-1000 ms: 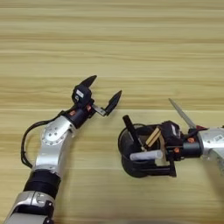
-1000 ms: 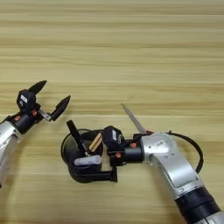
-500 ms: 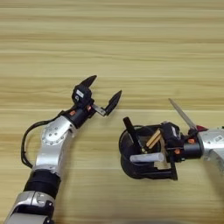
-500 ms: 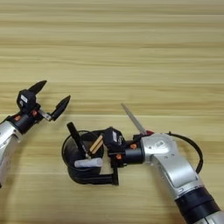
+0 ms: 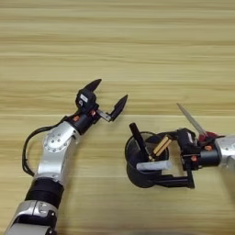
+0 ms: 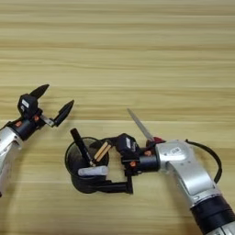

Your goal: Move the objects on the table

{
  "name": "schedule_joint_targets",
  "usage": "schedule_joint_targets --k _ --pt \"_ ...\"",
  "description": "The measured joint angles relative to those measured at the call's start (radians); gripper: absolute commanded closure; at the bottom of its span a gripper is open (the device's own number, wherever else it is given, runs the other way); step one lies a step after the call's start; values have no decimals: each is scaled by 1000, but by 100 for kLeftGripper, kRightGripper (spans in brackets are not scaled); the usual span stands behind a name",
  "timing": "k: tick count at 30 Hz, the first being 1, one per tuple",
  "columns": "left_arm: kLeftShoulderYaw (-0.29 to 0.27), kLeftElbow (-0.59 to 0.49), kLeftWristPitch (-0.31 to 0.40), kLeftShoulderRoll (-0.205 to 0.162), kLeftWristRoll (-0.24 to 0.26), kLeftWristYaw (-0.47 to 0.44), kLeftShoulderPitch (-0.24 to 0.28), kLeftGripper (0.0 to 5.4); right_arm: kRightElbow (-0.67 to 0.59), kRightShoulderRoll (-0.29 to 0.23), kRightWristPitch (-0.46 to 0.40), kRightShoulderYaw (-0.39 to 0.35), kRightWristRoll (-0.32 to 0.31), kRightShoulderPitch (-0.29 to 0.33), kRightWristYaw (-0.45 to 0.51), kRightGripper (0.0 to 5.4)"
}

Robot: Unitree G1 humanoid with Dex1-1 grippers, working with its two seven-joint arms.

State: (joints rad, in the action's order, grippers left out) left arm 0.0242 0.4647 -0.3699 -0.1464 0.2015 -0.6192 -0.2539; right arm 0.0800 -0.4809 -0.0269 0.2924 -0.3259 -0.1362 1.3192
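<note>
Left eye view: my right gripper (image 5: pixel 173 160) is open around the black mesh pen cup (image 5: pixel 143 160) near the desk's near edge; I should keep it upright. Right eye view: it holds the black marker (image 6: pixel 81 146), white-grey marker (image 6: pixel 93 171) and amber-handled screwdriver (image 6: pixel 102 150). My left gripper (image 6: pixel 52 105) hangs spread apart, idle.

The table (image 5: pixel 119 41) is a light wooden top with grain stripes that run from side to side. On it, near the front, stands a black mesh pen cup (image 6: pixel 75 172), upright, and its base rests on the wood. Just to the right of the cup lie the scissors (image 6: pixel 140 126); their steel blade points away toward the far left, and a little of the red handle shows beside it.
</note>
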Motion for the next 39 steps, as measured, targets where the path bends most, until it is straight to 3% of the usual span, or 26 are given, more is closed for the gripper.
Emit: schedule_joint_targets --k 8,20,24,30,39 --pt "0 3 0 0 0 0 0 0 0 -65 8 -70 -24 60 21 6" --pt "0 10 -1 1 -1 1 -1 0 -8 -101 37 -194 -65 151 -8 6" --pt "0 11 -1 1 -1 1 -2 0 -27 -103 51 -243 -65 202 -52 6" --pt "0 13 -1 1 0 1 -3 0 -37 -97 78 -314 -64 226 -158 6" --pt "0 18 -3 1 0 1 -5 0 -65 -54 123 -351 -32 271 -324 6"
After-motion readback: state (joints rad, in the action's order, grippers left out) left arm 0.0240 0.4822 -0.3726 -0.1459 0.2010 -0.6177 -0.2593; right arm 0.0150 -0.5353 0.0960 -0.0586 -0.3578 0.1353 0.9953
